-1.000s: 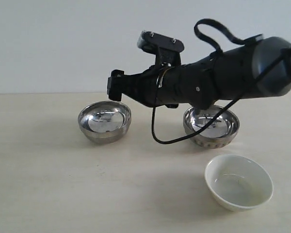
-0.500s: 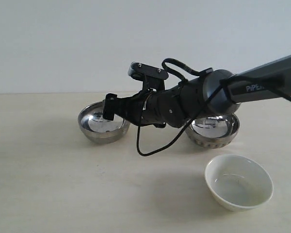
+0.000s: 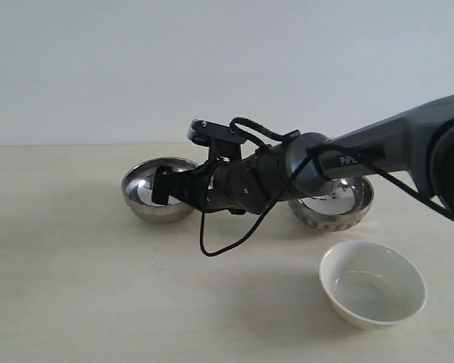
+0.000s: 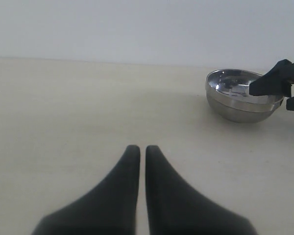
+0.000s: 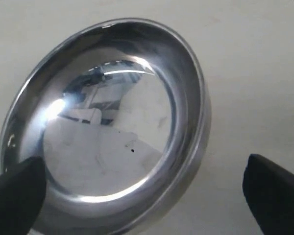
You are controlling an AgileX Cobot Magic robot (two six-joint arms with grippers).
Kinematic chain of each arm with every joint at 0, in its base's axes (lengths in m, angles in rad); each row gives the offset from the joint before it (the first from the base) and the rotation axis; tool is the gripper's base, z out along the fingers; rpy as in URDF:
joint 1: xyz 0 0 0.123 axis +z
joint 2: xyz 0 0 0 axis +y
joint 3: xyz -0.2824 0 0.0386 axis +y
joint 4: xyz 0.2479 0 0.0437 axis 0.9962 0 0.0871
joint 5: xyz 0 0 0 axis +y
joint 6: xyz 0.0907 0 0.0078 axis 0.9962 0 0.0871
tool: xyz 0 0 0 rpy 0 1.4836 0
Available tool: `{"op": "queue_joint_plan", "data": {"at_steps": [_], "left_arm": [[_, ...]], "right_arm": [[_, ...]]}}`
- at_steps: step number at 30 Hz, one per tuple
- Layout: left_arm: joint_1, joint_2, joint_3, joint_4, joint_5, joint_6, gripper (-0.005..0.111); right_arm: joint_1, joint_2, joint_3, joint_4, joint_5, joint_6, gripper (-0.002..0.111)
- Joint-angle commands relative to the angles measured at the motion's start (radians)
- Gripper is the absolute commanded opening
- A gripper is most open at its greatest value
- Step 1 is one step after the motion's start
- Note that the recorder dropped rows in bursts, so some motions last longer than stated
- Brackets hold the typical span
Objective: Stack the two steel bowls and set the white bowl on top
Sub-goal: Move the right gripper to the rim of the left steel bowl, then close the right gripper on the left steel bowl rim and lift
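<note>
Gripper first: the right gripper [image 3: 163,187] stands with its fingers spread wide and nothing between them gripped. It hangs low at the smooth steel bowl [image 3: 145,200] in the centre left of the exterior view. The right wrist view shows that bowl [image 5: 108,132] lying between the two dark fingertips. Whether either tip touches the metal I cannot tell.

The pale counter [image 3: 76,287] carries everything. Across it reaches the right arm [image 3: 378,147], coming in from the right edge of the frame and passing in front of the ribbed steel bowl [image 3: 334,215]. That bowl sits right of centre, half hidden and well apart from its twin. The white bowl [image 3: 372,283] rests alone in the lower right, upright and empty. A black cable [image 3: 212,248] loops down from the wrist towards the counter. The left gripper [image 4: 138,149] waits well back, its fingers almost together, empty.

To my eye the steel bowls are thin, light and stiff, but mirror-slick. A pinch over the rim, one finger inside and one outside, looks surer than squeezing the rounded belly, where the bowl could squirt free. The white bowl seems heavier, glossy and chippable; it wants a rim hold and a gentle set-down onto the stack.
</note>
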Motion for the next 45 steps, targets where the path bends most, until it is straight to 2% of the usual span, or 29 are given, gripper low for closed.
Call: {"op": "queue_joint_plan", "data": {"at_steps": [1,4,6,19,25,34,42,45], "left_arm": [[-0.005,-0.003,0.003,0.0,-0.007,-0.005,0.004],[-0.005,-0.003,0.003,0.0,-0.007,-0.005,0.004],[-0.005,-0.003,0.003,0.0,-0.007,-0.005,0.004],[-0.005,-0.003,0.003,0.0,-0.007,-0.005,0.004],[-0.005,-0.003,0.003,0.0,-0.007,-0.005,0.004],[-0.005,-0.003,0.003,0.0,-0.007,-0.005,0.004],[-0.005,-0.003,0.003,0.0,-0.007,-0.005,0.004],[-0.005,-0.003,0.003,0.0,-0.007,-0.005,0.004]], "right_arm": [[0.003,-0.002,-0.007,-0.006,-0.006,0.016,0.105],[0.003,-0.002,-0.007,-0.006,0.005,0.022,0.102],[0.003,-0.002,-0.007,-0.006,0.007,0.022,0.095],[0.003,-0.002,-0.007,-0.006,0.017,0.049,0.025],[0.003,-0.002,-0.007,-0.006,0.033,0.049,0.001],[0.003,-0.071,-0.007,-0.006,0.154,0.015,0.0],[0.001,-0.266,-0.007,-0.006,0.51,-0.14,0.0],[0.001,-0.285,0.007,-0.012,0.585,-0.164,0.0]]}}
